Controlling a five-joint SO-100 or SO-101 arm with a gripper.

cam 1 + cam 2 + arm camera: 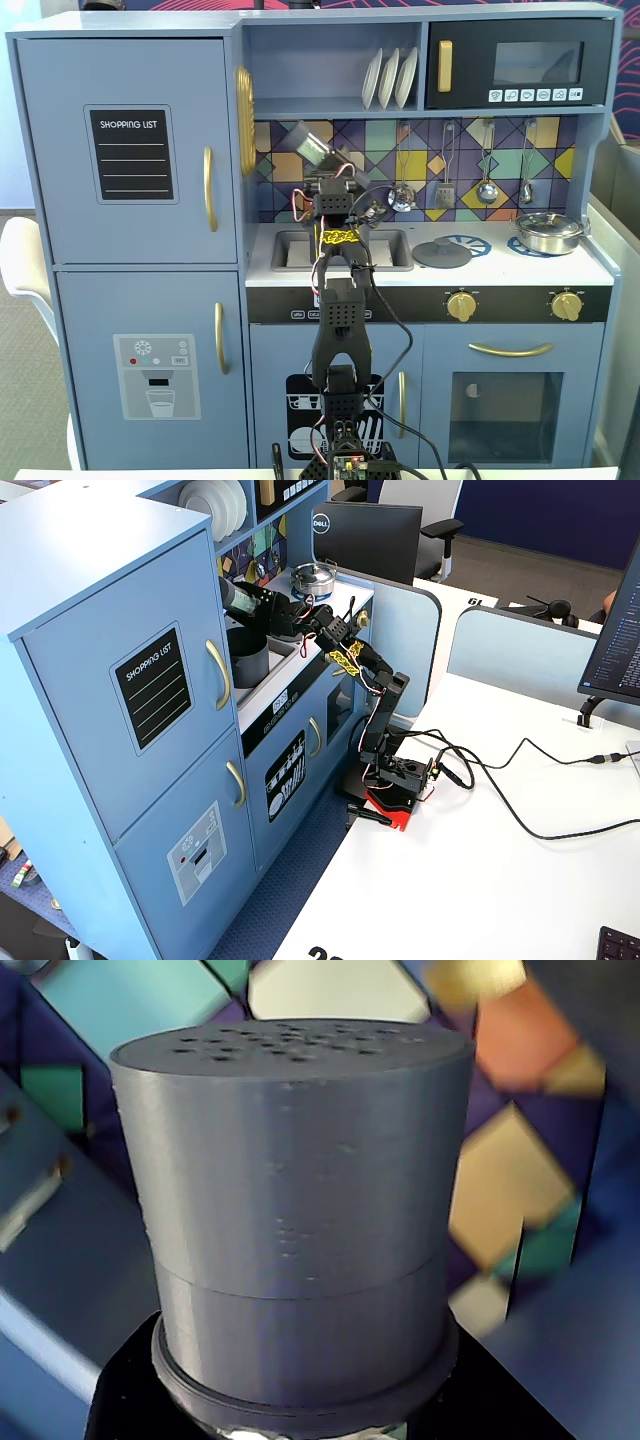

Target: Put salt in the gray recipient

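Observation:
The salt [290, 1190] is a gray shaker with a perforated cap, and it fills the wrist view. My gripper [300, 1422] is shut on its body, with the black jaws showing at the bottom edge. In a fixed view the gripper [257, 602] holds the salt [236, 594] tilted, cap toward the back wall, just above the dark gray recipient [248, 658] at the sink. In the front fixed view the salt [313, 143] is raised and tilted in front of the tiled backsplash, with the gripper [327, 166] below it. The recipient is hidden behind the arm there.
A flat gray lid [442, 253] lies on the counter right of the sink [290, 250]. A shiny steel lidded pan [548, 232] stands at the far right. Utensils [487, 160] hang on the backsplash. A shelf with plates [390, 78] is overhead.

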